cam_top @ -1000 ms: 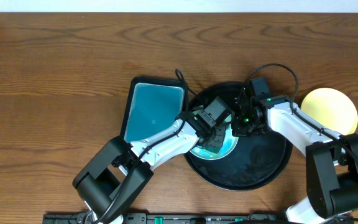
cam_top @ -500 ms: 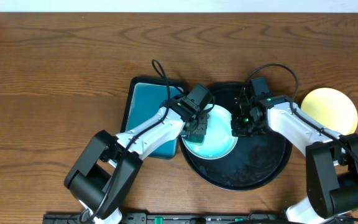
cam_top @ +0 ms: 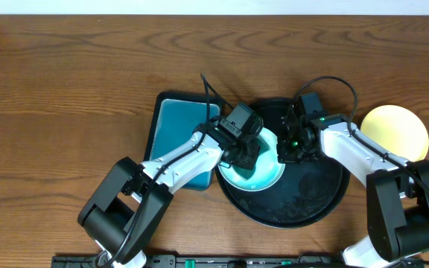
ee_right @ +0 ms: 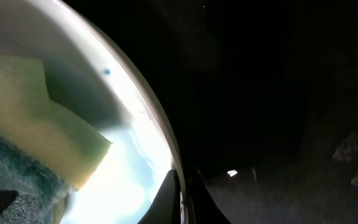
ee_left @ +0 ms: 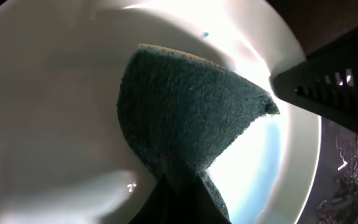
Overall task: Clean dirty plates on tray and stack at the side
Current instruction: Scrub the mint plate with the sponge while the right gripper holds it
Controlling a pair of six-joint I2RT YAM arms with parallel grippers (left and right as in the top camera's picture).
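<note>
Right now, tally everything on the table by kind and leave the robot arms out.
Plates: 2 (pale plate, yellow plate)
Trays: 2 (round black tray, rectangular teal tray)
Sponges: 1 (sponge)
Total: 5

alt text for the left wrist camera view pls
A dark green sponge, pinched at the bottom edge of the frame, presses on a pale glossy plate. At the right, the right gripper's ridged black fingers meet the plate's rim, with the black tray below.

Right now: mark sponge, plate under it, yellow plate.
sponge [ee_left: 191, 118], left wrist view, green scrub face.
white plate [ee_left: 55, 112], left wrist view, bare inner surface.
yellow plate [cam_top: 395, 132], overhead view, centre.
</note>
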